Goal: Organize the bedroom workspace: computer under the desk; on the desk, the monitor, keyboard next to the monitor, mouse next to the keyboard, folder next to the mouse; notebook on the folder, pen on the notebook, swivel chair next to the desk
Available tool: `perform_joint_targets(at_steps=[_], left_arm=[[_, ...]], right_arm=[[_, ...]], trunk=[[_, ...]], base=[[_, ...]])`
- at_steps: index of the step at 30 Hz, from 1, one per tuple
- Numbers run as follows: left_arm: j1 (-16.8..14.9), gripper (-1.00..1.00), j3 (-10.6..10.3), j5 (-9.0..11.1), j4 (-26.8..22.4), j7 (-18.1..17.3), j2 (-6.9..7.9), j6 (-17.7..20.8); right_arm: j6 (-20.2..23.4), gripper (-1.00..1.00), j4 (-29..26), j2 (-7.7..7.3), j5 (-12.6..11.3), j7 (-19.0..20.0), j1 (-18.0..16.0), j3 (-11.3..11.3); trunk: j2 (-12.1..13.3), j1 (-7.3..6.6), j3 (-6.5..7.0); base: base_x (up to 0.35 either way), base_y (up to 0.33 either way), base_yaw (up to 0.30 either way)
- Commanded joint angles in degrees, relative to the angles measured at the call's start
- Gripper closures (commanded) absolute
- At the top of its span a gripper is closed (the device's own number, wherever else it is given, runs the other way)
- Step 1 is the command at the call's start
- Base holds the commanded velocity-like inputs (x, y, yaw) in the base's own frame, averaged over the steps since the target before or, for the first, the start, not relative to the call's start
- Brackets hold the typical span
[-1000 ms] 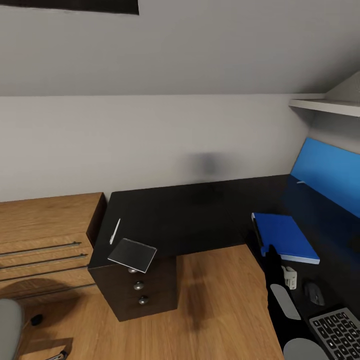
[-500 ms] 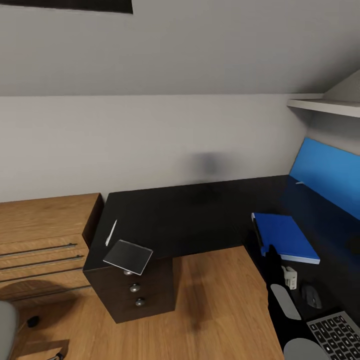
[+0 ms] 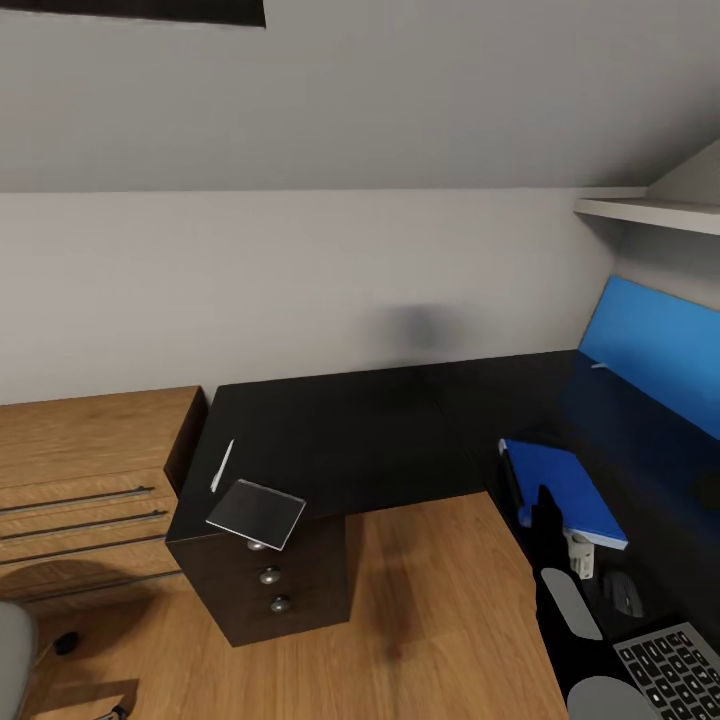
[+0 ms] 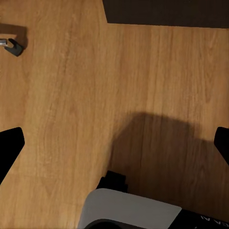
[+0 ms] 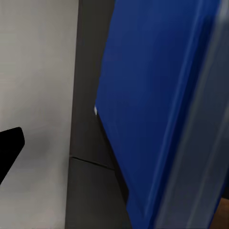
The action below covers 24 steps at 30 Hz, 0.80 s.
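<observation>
The blue folder (image 3: 558, 485) lies slightly tilted on the right wing of the black desk (image 3: 380, 430), beside my right gripper (image 3: 547, 518). In the right wrist view the folder (image 5: 157, 109) is very close and covers one side; one black fingertip (image 5: 9, 145) stands wide, so the gripper is open. The grey notebook (image 3: 256, 512) overhangs the desk's left corner, with the white pen (image 3: 222, 465) just behind it. Mouse (image 3: 626, 592) and keyboard (image 3: 675, 665) lie at the lower right. My left gripper (image 4: 114, 145) hangs open over the floor. A sliver of the swivel chair (image 3: 12, 655) shows. Monitor and computer are out of view.
A light wooden chest (image 3: 90, 470) stands against the desk's left end. A blue wall panel (image 3: 655, 350) and a white shelf (image 3: 650, 212) are at the right. Wood floor (image 3: 440, 600) fills the desk's inner corner. A chair castor (image 4: 12, 45) shows near the left gripper.
The view shifted a little to the right early on. The folder has since slid slightly towards me and tilted beside the right gripper. Notebook and pen have not moved.
</observation>
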Motion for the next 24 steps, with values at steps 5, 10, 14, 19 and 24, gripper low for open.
perform_joint_targets(at_steps=[5, 10, 14, 19, 24], left_arm=[[-0.01, -1.0, -0.51, 0.36, 0.02, 0.37, 0.02, -0.2], [-0.01, -1.0, -0.57, 0.36, 0.02, 0.36, 0.04, -0.28], [-0.03, -1.0, -0.57, 0.36, 0.02, 0.37, 0.03, -0.24], [0.0, -1.0, -0.58, 0.36, 0.02, 0.37, 0.05, -0.24], [0.01, -1.0, -0.43, 0.36, 0.02, 0.37, 0.05, -0.22]], right_arm=[[-0.05, -1.0, 0.03, 0.04, -0.61, 0.46, -0.04, -0.11], [-0.02, -1.0, 0.02, -0.04, -0.61, 0.45, -0.04, -0.11], [-0.04, -1.0, 0.02, -0.04, -0.61, 0.46, -0.04, -0.11], [-0.03, -1.0, 0.02, -0.04, -0.61, 0.46, -0.04, -0.11], [-0.01, -1.0, 0.02, -0.08, -0.61, 0.46, -0.04, -0.11]], trunk=[[-0.03, 0.0, -0.05], [-0.03, 0.0, -0.05], [-0.03, 0.0, -0.05], [-0.03, 0.0, -0.05], [-0.03, 0.0, -0.05]], base=[[0.0, 0.0, 0.0], [-0.018, -0.019, 0.0], [-0.065, -0.075, 0.0], [-0.011, -0.013, 0.0], [-0.089, -0.001, 0.0]])
